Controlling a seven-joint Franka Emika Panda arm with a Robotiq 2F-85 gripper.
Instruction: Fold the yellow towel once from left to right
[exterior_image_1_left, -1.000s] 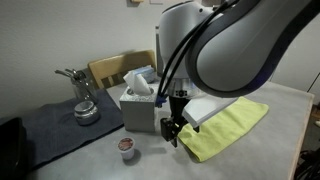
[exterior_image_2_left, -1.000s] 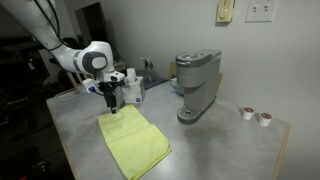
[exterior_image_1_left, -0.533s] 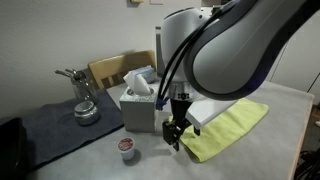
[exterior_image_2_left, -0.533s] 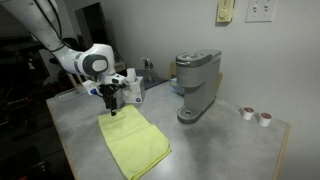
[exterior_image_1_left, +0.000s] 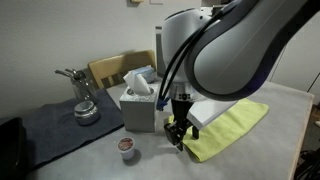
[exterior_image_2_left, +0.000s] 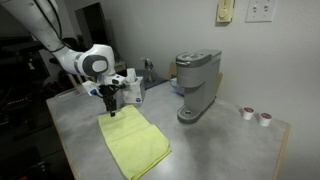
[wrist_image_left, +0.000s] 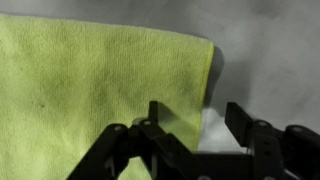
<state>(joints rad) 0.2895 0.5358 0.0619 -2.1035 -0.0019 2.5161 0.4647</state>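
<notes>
The yellow towel (exterior_image_1_left: 229, 128) lies flat on the grey table, seen in both exterior views (exterior_image_2_left: 135, 144) and filling the left of the wrist view (wrist_image_left: 90, 90). My gripper (exterior_image_1_left: 177, 136) hangs over the towel's corner nearest the tissue box, also seen in an exterior view (exterior_image_2_left: 113, 110). In the wrist view the gripper (wrist_image_left: 196, 112) is open, its two fingers straddling the towel's edge, one over the cloth and one over bare table. Nothing is held.
A tissue box (exterior_image_1_left: 138, 104) stands right beside the gripper. A coffee pod (exterior_image_1_left: 126, 146) sits on the table in front of it. A coffee machine (exterior_image_2_left: 196, 84) and two pods (exterior_image_2_left: 256, 115) are farther along. A dark mat with a metal pot (exterior_image_1_left: 84, 108) lies beyond.
The gripper has dropped slightly toward the towel's corner. The towel has not moved.
</notes>
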